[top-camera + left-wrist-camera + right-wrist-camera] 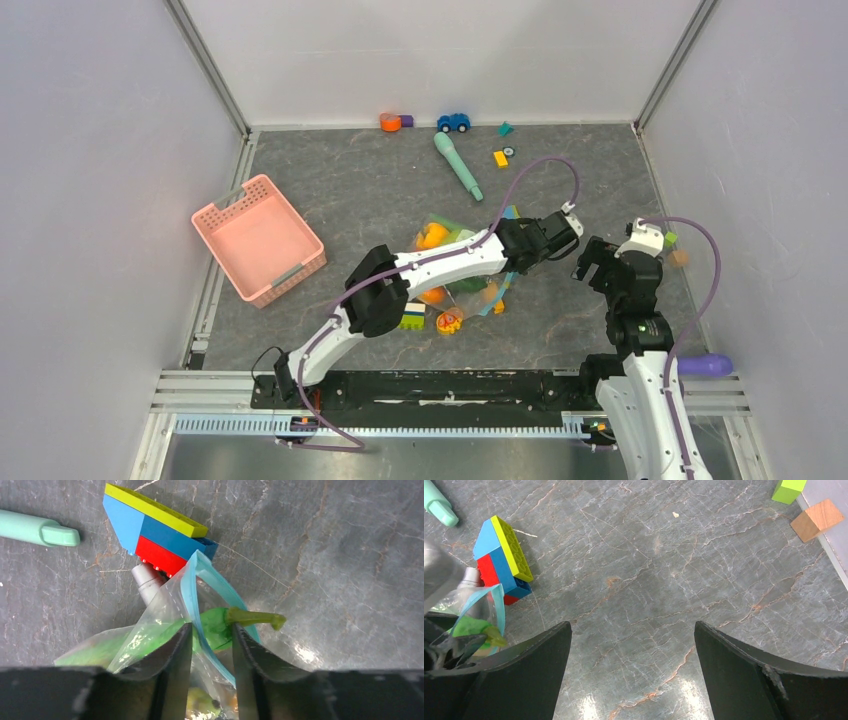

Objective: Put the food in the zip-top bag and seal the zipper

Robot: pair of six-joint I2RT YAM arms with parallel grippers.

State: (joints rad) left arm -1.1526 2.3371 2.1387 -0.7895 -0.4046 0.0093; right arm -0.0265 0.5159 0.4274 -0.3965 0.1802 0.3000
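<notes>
The clear zip-top bag (pixel 462 272) lies mid-table under my left arm, with orange and yellow food pieces inside. Its teal zipper (pixel 189 587) stands up in an open loop. My left gripper (pixel 212 630) is at the bag's mouth. Its jaws are narrowly closed on a green pepper piece (pixel 250 617), and one zipper strip runs between the fingers. The pepper's stem pokes out to the right. My right gripper (pixel 631 625) is wide open and empty over bare table, just right of the bag (pixel 474 615). A purple eggplant-like piece (pixel 706 365) lies by my right arm.
A blue, red and yellow block boat (pixel 155 535) and a teal stick (pixel 37 529) lie just beyond the bag. A pink basket (pixel 258 240) stands at the left. A green block (pixel 789 490) and a wooden block (pixel 816 520) sit at the right edge. Small toys line the back.
</notes>
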